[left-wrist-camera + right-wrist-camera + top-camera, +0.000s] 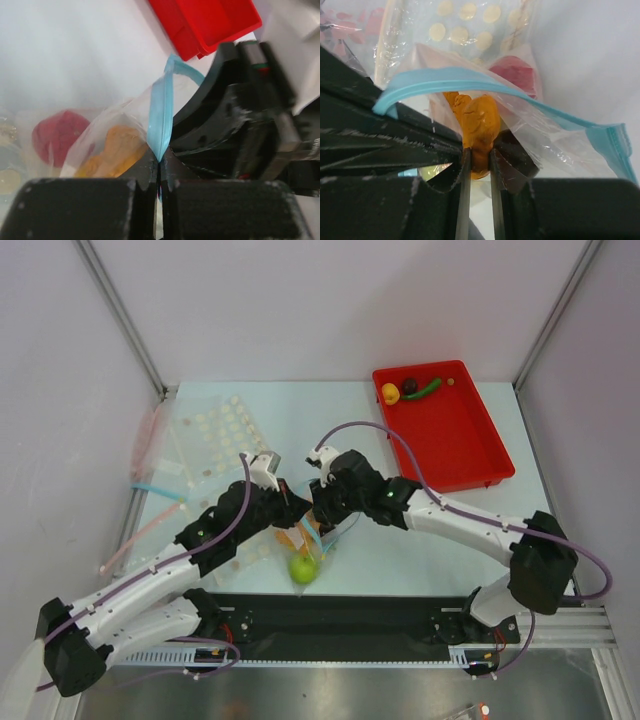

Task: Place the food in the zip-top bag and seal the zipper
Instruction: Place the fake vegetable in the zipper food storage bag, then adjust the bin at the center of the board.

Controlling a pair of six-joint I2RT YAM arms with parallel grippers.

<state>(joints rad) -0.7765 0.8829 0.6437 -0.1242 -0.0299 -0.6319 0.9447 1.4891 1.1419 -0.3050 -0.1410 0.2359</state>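
**Bag mouth held open by one hand, orange bunch fed in by the other**

The left hand [159, 172] is clenched on the light-blue zipper [161, 115]. By this the floppy zip-top bag [107, 127], at centre of the top view, is held lifted with its mouth bowed open. The orange bunch [479, 122] is grasped at its lower end by the right hand [479, 160] and is set under the zipper's arc, into the pouch; release is judged not yet made. A red piece [57, 135] is seen through the film; whether it is inside or behind cannot be told. A green apple [303, 568] lies at the bag's lower end. A yellow piece [390, 393] and a green chili [425, 388] lie in the red tray [455, 445], upper right, so sealing is judged premature.
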